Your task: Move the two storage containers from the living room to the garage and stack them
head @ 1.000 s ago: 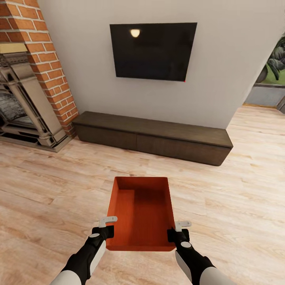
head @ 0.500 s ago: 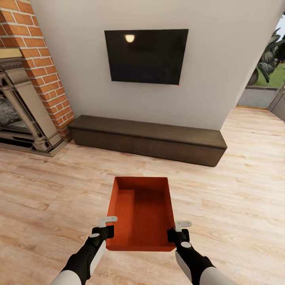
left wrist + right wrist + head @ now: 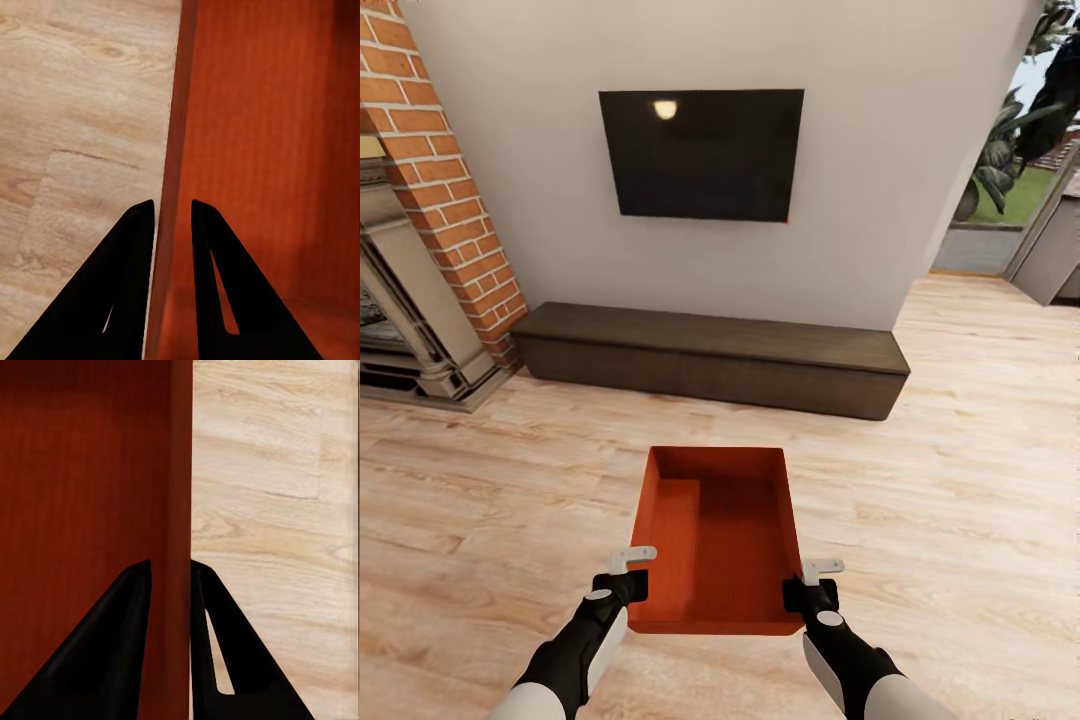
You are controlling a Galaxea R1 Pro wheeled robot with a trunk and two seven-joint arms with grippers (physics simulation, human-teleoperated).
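One orange-red storage container (image 3: 715,540) hangs above the light wood floor (image 3: 960,520) of the living room, open side up and empty. My left gripper (image 3: 636,583) is shut on its left wall near the close corner, and my right gripper (image 3: 794,592) is shut on its right wall. In the left wrist view the black fingers (image 3: 131,285) straddle the container's thin wall (image 3: 174,187), one inside and one outside. The right wrist view shows the same pinch: fingers (image 3: 127,645) on either side of the wall (image 3: 180,510).
Ahead stands a white wall with a black TV (image 3: 700,153) and a long dark low bench (image 3: 710,357) below it. A red-brick fireplace (image 3: 420,240) is at the left. At the right an opening (image 3: 1020,170) looks out on greenery.
The whole head view has swung to the right: TV, bench and fireplace slid left and more of the right-hand opening shows. The container and both grippers keep their place in the picture.
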